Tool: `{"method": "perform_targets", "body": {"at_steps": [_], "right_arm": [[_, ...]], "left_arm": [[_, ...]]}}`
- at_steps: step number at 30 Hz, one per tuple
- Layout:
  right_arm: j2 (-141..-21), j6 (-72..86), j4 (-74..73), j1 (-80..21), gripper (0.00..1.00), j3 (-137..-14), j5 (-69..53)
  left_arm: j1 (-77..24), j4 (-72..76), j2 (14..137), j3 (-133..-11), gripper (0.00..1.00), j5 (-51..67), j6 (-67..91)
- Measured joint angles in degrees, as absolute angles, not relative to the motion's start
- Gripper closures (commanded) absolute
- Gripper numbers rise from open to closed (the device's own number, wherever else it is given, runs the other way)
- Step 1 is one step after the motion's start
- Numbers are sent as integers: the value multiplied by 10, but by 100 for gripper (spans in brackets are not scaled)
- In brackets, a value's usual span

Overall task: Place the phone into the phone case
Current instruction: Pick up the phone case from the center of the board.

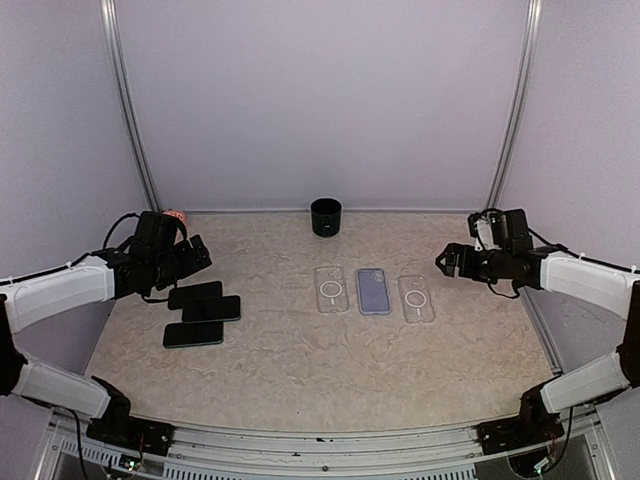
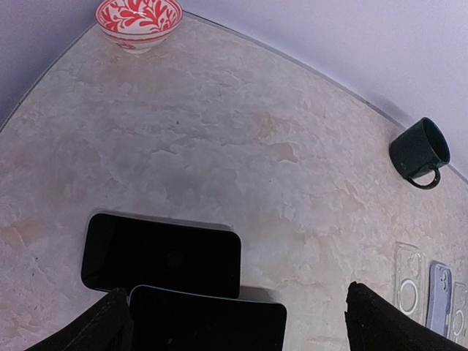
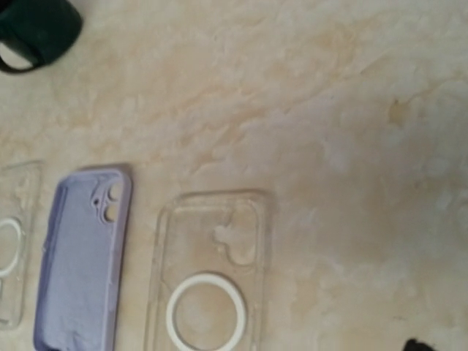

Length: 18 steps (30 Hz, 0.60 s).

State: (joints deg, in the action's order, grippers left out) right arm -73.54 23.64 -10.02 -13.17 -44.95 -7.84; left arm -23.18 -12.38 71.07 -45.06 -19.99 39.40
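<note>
Three black phones lie face up at the left: one [image 1: 195,294], one [image 1: 211,309] overlapping it, and one [image 1: 193,334] nearer. Three phone cases lie in a row mid-table: a clear case [image 1: 331,289], a lilac case [image 1: 373,291] and a clear case [image 1: 416,298]. My left gripper [image 1: 195,252] hovers open just behind the phones; in the left wrist view its fingers [image 2: 102,325] flank two phones [image 2: 161,252]. To the right of the cases my right gripper [image 1: 445,262] hangs open and empty.
A dark green mug [image 1: 325,216] stands at the back centre by the wall. A red-and-white patterned bowl [image 2: 139,22] sits at the back left corner, behind the left arm. Lilac walls with metal rails enclose the marbled table [image 1: 300,370].
</note>
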Motion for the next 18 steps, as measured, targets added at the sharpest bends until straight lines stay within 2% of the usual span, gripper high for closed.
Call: {"method": "perform_targets", "body": {"at_steps": [18], "right_arm": [[-802,188,-95,-265,0,-497,8]], "left_arm": [[-324,-118,788,-461,1,-205,394]]}}
